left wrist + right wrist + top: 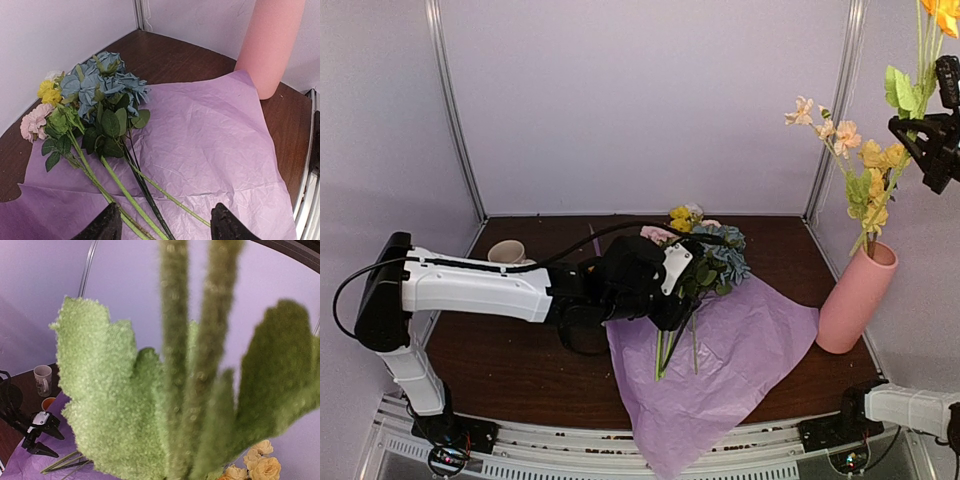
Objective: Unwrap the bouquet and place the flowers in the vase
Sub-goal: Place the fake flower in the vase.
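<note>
Blurred green leaves [115, 405] and stems [175, 340] fill the right wrist view and hide its fingers. From above, the right gripper [925, 140] sits high over the vase [855, 300], clamped on those stems, with the orange bloom [945, 15] cut off by the frame's top. Peach and yellow flowers [865, 165] stand in the pink vase. Left of the vase, the bouquet [95, 100] lies unwrapped on flat lilac paper [215, 145], showing blue, yellow and pink heads and long green stalks [120, 190]. The left wrist view shows the left gripper [167, 227] spread open over those stalks; contact is unclear. A mug [43, 379] stands far left of the vase.
</note>
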Robot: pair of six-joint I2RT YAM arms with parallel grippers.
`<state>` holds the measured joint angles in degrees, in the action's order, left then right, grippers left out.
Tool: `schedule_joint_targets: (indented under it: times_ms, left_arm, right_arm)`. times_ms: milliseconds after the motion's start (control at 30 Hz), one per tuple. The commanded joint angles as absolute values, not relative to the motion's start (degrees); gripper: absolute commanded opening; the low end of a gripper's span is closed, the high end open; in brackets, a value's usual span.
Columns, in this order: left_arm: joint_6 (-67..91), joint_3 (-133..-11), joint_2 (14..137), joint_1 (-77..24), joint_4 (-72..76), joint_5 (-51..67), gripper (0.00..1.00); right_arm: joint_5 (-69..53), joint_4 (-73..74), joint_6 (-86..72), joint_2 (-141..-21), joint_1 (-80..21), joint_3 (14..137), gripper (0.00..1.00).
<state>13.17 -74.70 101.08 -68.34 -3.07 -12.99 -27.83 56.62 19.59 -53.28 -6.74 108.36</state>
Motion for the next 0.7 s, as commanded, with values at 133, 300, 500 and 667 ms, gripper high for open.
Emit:
schedule_joint_targets:
  times_ms: [133,300,500,667]
  left_arm:
    - [11.36,-76.82,102.33,-68.27,-2.55,-13.61,0.63]
    - [11.35,-76.61,102.48,-68.29,-2.53,-13.68,0.63]
    - [11.34,-76.48,103.96,-68.29,-1.98,-14.59,0.63]
    - [10.96,-78.97,105.90,-68.29,-2.38,-13.68,0.63]
  right_arm:
    - [-31.06,55.34,18.31,-57.38,-4.92,115.48,0.00]
    - [-30.11,56.66,21.98,-61.23,-4.86,118.93,0.00]
    - [-32.23,61.29,21.35,-59.76,-3.33,125.04,0.00]
    - [-31.93,64.05,20.76,-57.00,-2.93,124.68,0.00]
